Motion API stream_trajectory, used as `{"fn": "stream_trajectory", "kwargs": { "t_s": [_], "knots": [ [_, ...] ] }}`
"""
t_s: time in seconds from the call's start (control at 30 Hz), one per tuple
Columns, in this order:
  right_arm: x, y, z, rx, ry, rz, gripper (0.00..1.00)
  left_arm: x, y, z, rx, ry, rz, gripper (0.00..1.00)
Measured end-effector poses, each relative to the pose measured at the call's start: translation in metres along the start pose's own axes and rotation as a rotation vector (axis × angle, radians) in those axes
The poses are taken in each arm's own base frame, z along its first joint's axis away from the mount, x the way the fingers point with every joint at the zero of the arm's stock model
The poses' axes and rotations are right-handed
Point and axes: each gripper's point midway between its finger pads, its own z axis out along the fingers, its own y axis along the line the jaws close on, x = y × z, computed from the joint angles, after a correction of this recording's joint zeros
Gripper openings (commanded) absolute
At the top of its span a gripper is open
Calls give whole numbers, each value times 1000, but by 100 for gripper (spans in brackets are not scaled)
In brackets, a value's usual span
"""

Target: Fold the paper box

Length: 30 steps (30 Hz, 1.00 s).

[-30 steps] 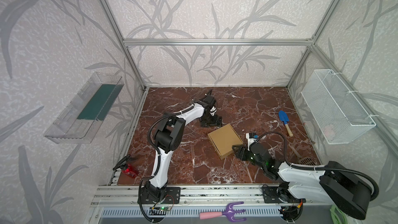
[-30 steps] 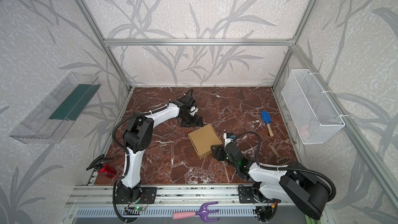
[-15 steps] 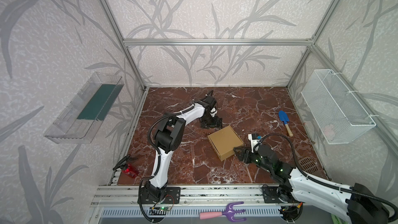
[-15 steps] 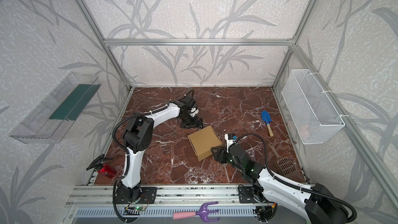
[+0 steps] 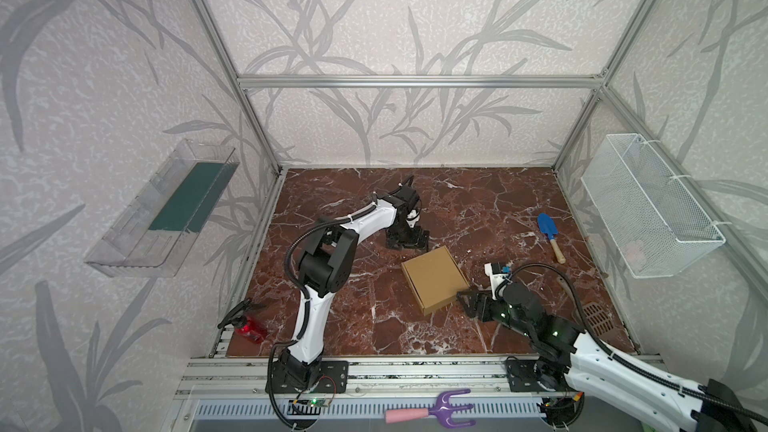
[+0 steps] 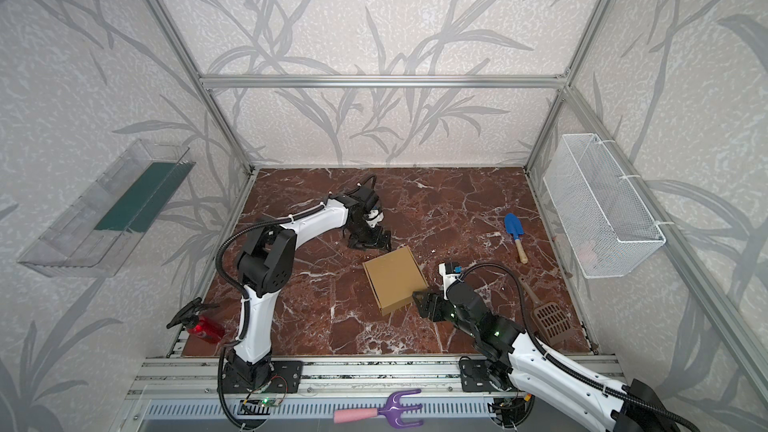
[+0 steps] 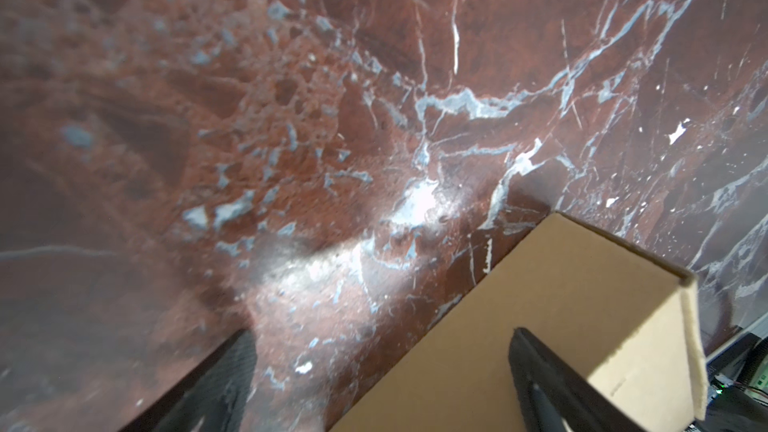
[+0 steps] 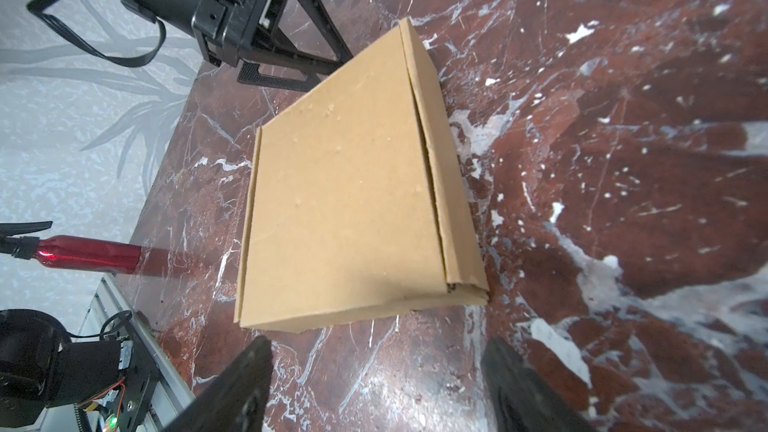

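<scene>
Now | step: paper box (image 5: 436, 278) looks folded shut, flat at bench (image 5: 498, 201) middle | my left tool (image 5: 409, 242) wide, empty, by its far corner | my right tool (image 8: 378, 359) wide, empty, just off its near edge | next: I judge backing both clear.

Lab robot cell — aluminium frame (image 5: 415, 81), wallpapered panels (image 5: 395, 14), marble floor (image 5: 478, 201)

Matt cardboard paper box (image 8: 345, 184) on glossy marble floor (image 8: 623, 160).
</scene>
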Motion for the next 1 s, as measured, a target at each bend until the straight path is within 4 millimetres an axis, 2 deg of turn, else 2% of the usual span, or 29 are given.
{"fn": "stream_trajectory", "kwargs": {
  "t_s": [0.13, 0.17, 0.37, 0.47, 0.6, 0.67, 0.73, 0.77, 0.8, 0.83, 0.9, 0.97, 1.0],
  "knots": [
    [-25, 16, -10, 5, -42, -44, 96, -9, -7, -34, 15, -97, 20, 99],
    [-32, 21, -12, 3, -51, -55, 99, -12, -11, -47, 22, -135, 31, 99],
    [-62, 42, -18, 11, -72, -141, 99, -19, -29, -136, 60, -431, 112, 99],
    [-90, 50, -26, 33, -110, -183, 99, -8, -24, -174, 31, -588, 131, 99],
    [-133, 47, -38, 91, -206, -214, 99, 15, 2, -207, -71, -755, 118, 99],
    [-147, 37, -41, 142, -239, -219, 99, 29, 19, -216, -135, -810, 101, 99],
    [-151, 26, -41, 186, -246, -225, 99, 31, 29, -222, -183, -843, 84, 99],
    [-158, 11, -39, 237, -255, -227, 99, 30, 44, -227, -225, -920, 59, 99],
    [-167, -1, -38, 274, -278, -225, 99, 39, 62, -228, -276, -952, 31, 99],
    [-181, -25, -39, 349, -316, -207, 99, 54, 87, -225, -342, -968, -16, 99],
    [-194, -71, -39, 470, -348, -157, 99, 76, 129, -219, -450, -996, -96, 99],
    [-189, -119, -38, 589, -335, -112, 99, 92, 165, -213, -564, -1011, -166, 99],
    [-184, -135, -36, 631, -322, -113, 99, 95, 175, -209, -595, -1010, -180, 99]
  ]
}}
